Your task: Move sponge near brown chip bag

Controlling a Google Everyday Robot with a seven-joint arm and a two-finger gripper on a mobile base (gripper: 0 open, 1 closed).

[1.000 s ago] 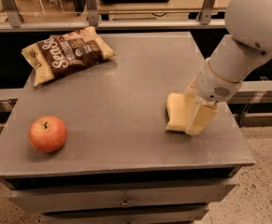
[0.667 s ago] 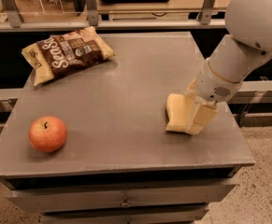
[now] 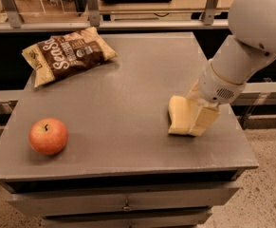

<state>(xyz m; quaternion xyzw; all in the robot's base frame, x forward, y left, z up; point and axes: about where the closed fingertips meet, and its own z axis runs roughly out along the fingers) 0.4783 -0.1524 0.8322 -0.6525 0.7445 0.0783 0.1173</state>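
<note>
The sponge (image 3: 178, 116), a pale yellow foam block, rests on the grey table (image 3: 128, 94) at the right, near the front edge. My gripper (image 3: 197, 123) is down at the sponge's right side and touches it, with the white arm (image 3: 242, 56) reaching in from the upper right. The brown chip bag (image 3: 67, 54), dark brown and tan with white lettering, lies at the table's far left corner, far from the sponge.
A red apple (image 3: 48, 136) sits at the table's front left. A metal rail and posts (image 3: 92, 13) run behind the table. The table's right edge is close to the gripper.
</note>
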